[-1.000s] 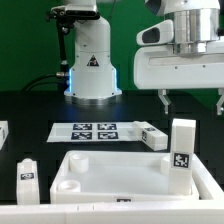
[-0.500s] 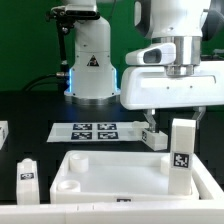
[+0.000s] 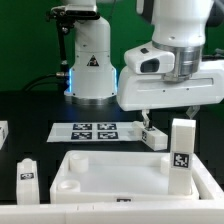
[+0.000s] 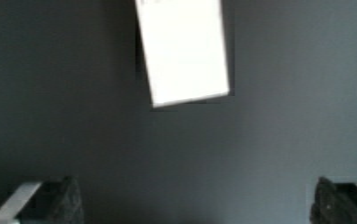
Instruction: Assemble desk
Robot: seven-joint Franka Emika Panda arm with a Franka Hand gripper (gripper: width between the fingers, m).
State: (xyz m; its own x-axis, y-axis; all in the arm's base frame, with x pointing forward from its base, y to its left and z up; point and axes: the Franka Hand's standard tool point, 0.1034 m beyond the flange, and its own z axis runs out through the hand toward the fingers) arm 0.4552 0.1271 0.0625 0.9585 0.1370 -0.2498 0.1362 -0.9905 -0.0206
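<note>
While the exterior view is read, note that the end effector (image 3: 167, 116) hangs right of centre above the dark table (image 3: 30, 110), its 2 fingers (image 3: 143, 120) spread wide and gripping nothing. The desk panel (image 3: 100, 192) lies flat on the table at lower centre, rim up. 1 upright leg (image 3: 182, 148) stands at the panel's right end, in front of the end effector. 1 lying leg (image 3: 154, 137) rests on the table just beside the right end of the marker board (image 3: 92, 130), well apart from both fingertips. 1 leg (image 3: 27, 175) lies at lower left, beside the panel. Another white part (image 3: 3, 131) is cut by the left edge.

In the wrist view, both fingertips (image 4: 50, 200) stand far apart over the table. A white oblong block (image 4: 184, 50) lies tilted on the table, well apart from the fingertips and not between them.
</note>
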